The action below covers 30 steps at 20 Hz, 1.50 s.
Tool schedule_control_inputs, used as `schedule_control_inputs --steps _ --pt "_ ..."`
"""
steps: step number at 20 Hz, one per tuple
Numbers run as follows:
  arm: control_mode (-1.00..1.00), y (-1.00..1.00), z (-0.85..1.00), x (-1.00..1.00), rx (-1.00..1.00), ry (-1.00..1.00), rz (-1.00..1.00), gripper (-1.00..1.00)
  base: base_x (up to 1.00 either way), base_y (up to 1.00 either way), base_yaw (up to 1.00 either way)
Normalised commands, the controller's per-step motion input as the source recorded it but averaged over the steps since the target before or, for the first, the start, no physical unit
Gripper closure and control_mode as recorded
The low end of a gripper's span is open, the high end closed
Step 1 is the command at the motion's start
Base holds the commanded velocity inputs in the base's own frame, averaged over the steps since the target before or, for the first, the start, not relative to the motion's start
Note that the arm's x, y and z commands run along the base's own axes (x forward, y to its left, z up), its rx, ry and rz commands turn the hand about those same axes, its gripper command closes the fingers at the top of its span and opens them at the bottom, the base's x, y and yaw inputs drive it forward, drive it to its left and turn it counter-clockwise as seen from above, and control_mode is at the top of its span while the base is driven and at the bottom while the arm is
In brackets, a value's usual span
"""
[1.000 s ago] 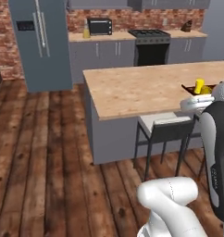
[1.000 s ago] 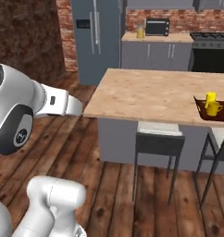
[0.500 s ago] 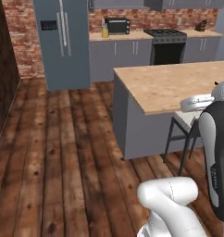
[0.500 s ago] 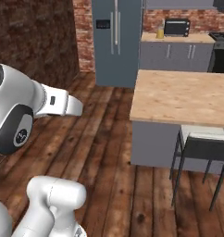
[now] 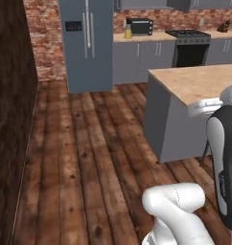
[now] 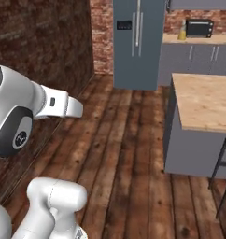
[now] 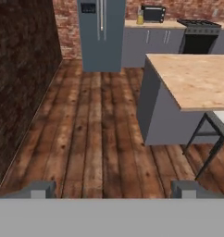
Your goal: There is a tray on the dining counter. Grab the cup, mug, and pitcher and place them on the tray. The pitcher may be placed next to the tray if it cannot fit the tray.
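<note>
My gripper [image 7: 114, 190] hangs wide open, empty, over bare floor. The dining counter [image 7: 197, 78] lies right; a yellow pitcher-like thing [image 5: 128, 32] waits beside the microwave [image 5: 140, 26]. Driving on, I risk clipping the counter's corner.

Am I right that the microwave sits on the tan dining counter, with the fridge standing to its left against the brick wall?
Not quite: the microwave sits on the grey-cabinet counter by the brick wall, not the dining counter. The fridge is indeed to its left, as the left base view shows.

one dining counter [image 7: 192, 78], one fridge [image 7: 102, 32], one microwave [image 7: 153, 14], one stove [image 7: 197, 34], one stool [image 7: 211, 139]
</note>
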Motion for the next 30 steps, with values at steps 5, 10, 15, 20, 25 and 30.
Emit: schedule_control_inputs --steps 5,10,15,20,25,30 --pt "1.00 0.00 0.00 0.00 0.00 0.00 0.00 -1.00 0.94 1.00 -0.01" --pt "1.00 0.00 0.00 0.00 0.00 0.00 0.00 -1.00 1.00 0.85 -0.08" --pt "1.00 0.00 0.00 0.00 0.00 0.00 0.00 -1.00 1.00 0.74 -0.09" --pt "1.00 0.00 0.00 0.00 0.00 0.00 0.00 -1.00 1.00 0.15 -0.12" --pt "1.00 0.00 0.00 0.00 0.00 0.00 0.00 -1.00 1.00 0.00 -0.11" --pt "1.00 0.00 0.00 0.00 0.00 0.00 0.00 -1.00 1.00 0.02 -0.10"
